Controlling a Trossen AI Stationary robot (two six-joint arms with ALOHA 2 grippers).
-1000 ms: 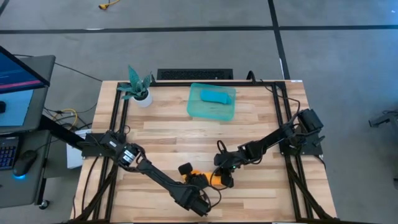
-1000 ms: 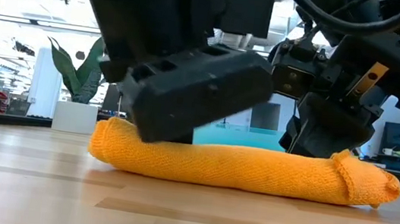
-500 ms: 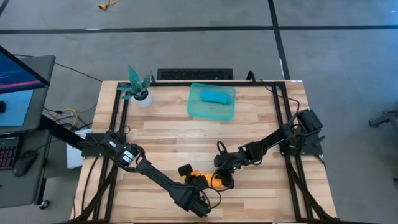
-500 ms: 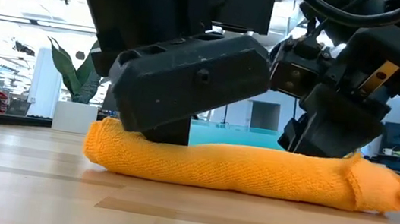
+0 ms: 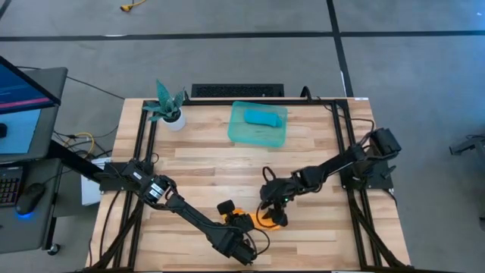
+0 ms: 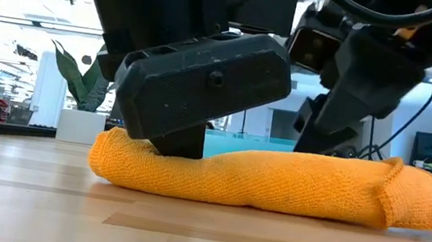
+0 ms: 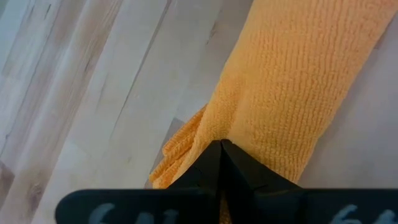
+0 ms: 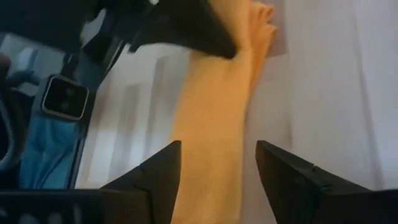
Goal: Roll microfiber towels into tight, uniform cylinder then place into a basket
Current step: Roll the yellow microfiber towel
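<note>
The orange towel point(image 6: 274, 182) lies rolled into a long cylinder on the table near its front edge, also visible in the high view point(image 5: 261, 220). My left gripper point(image 7: 221, 152) is shut and bears on the roll near its left end point(image 6: 178, 145). My right gripper point(image 8: 217, 180) is open and stands a little above the roll's right half point(image 6: 325, 143), one finger on either side, touching nothing. The turquoise towel point(image 5: 264, 116) lies rolled inside the teal basket point(image 5: 236, 135) at the table's far middle. My left gripper presses its shut fingertips point(image 7: 217, 165) down on the top of the orange roll near its left end point(image 6: 164, 154), slanting down from the near left. The cloth is dented under the tips, and the roll lies full length on the table.
A white pot with a teal plant point(image 5: 168, 110) stands at the far left corner, and a dark bar point(image 5: 237, 91) lies along the far edge. Bare wood lies between the roll and the basket.
My right gripper has opened, let go of the orange roll and risen off it, drawing slightly toward the far left. The roll's right end has sprung up fuller and reaches farther right; its left end stays pinned under my left gripper.
</note>
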